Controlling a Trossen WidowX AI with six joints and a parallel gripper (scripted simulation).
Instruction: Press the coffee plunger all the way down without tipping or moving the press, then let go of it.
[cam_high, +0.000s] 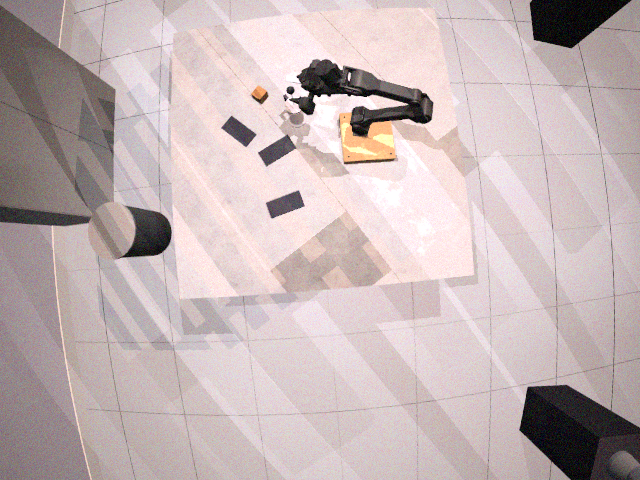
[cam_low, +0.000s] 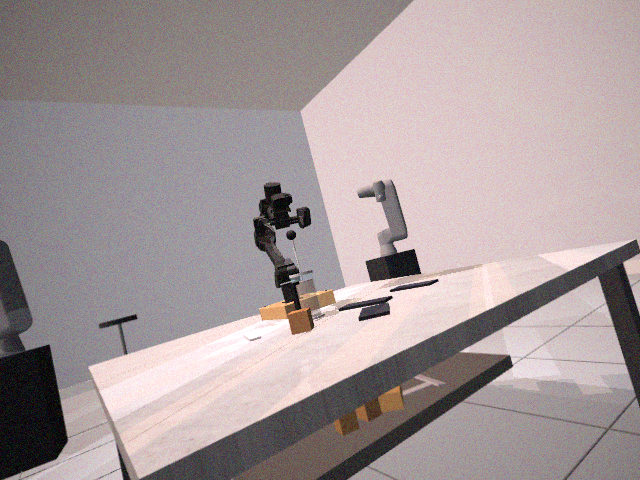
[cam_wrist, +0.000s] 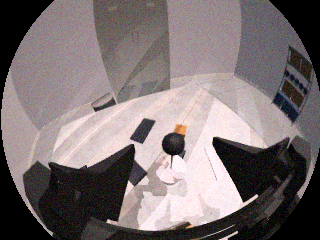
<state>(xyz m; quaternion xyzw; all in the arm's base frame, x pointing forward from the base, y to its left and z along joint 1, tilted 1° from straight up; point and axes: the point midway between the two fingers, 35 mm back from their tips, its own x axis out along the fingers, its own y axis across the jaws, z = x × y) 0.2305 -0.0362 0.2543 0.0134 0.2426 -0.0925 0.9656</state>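
Note:
The coffee press (cam_high: 296, 119) (cam_low: 306, 283) (cam_wrist: 171, 172) stands upright on the table, a clear vessel with a light lid. Its black plunger knob (cam_high: 290, 89) (cam_low: 291, 234) (cam_wrist: 173, 144) is high above the lid on a thin rod, so the plunger is up. My gripper (cam_high: 294, 87) (cam_low: 285, 221) is open and empty, above the knob's height in the exterior view. In the wrist view the knob shows centrally between the two spread fingers, beyond their tips. No contact with the press is visible. The press's lower part is partly hidden in the exterior view.
An orange block (cam_high: 259, 94) (cam_low: 300, 321) (cam_wrist: 180, 129) sits near the press. Dark flat tiles (cam_high: 238, 131) (cam_high: 277, 150) (cam_high: 284, 204) lie on the table. The arm's base stands on a yellow-orange board (cam_high: 367, 149). A small white flat piece (cam_low: 252, 335) lies near the orange block.

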